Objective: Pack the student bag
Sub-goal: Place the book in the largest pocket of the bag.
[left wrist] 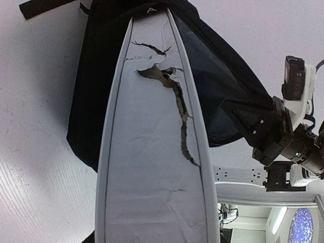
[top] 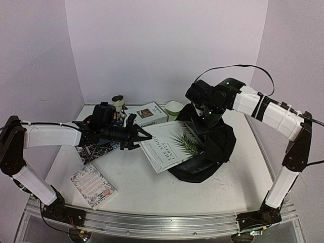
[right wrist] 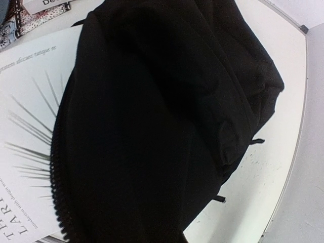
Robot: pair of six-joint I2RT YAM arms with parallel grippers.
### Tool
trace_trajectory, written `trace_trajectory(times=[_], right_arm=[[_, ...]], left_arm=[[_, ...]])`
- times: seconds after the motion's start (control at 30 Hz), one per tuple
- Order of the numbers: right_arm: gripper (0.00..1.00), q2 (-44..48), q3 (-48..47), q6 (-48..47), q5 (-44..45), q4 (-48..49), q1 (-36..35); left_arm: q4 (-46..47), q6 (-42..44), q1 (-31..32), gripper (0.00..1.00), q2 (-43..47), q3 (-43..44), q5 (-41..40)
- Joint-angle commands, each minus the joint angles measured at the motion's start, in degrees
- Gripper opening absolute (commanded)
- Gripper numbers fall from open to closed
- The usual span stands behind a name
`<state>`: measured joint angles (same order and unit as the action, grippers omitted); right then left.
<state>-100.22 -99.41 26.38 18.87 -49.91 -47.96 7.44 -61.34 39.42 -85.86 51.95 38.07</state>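
Reading matter is found at the left side of the table [top: 136,187]: a floral book [top: 93,186] is laid near the front-left corner, and a black-patterned book [top: 96,151] is placed behind it, partly covered by the left arm. The left gripper [top: 143,136] is held level above the table's middle and is closed on the left corner of a large white book [top: 169,147], whose cover is printed with a palm frond. This book is carried tilted, its pale narrow edge is seen to be torn, and its right end is inserted into the student bag [top: 215,147]. Towards the rear edge, a small jar [top: 118,103], a white volume [top: 147,114] and a pale green cup [top: 173,107] are set in a row. The student bag is positioned right of centre, with its zipped mouth turned to the left. The right gripper [top: 207,121] is clenched on the bag's raised upper fabric.
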Motion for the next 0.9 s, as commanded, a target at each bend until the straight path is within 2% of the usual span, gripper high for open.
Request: trace_trajectory(times=[0.0,0.4,0.5,0.73,0.87], right_arm=[[0.00,2.3,-5.8,0.9,-1.0,-3.2,-0.5],[0.00,-5.2,-16.3,-1.5,-2.4,-1.2,-0.5],[0.00,-5.4,-15.9,-1.8,-3.2,-0.2,-0.5],[0.00,-3.8,-12.3,-1.3,-5.5,2.0,-0.5],[0.00,-2.5,-10.5,-0.6,-6.4,3.3,-0.5]], left_arm=[[0.8,0.6,-1.7,0.15,-1.2,3.6,-7.7],[2.3,-2.0,2.2,0.15,-3.1,3.9,-11.2],[3.3,-2.7,2.3,0.15,-3.7,4.8,-12.0],[9.9,-6.0,3.5,0.15,-7.5,6.7,-8.4],[12.5,-7.7,5.3,0.15,-9.1,7.4,-9.7]])
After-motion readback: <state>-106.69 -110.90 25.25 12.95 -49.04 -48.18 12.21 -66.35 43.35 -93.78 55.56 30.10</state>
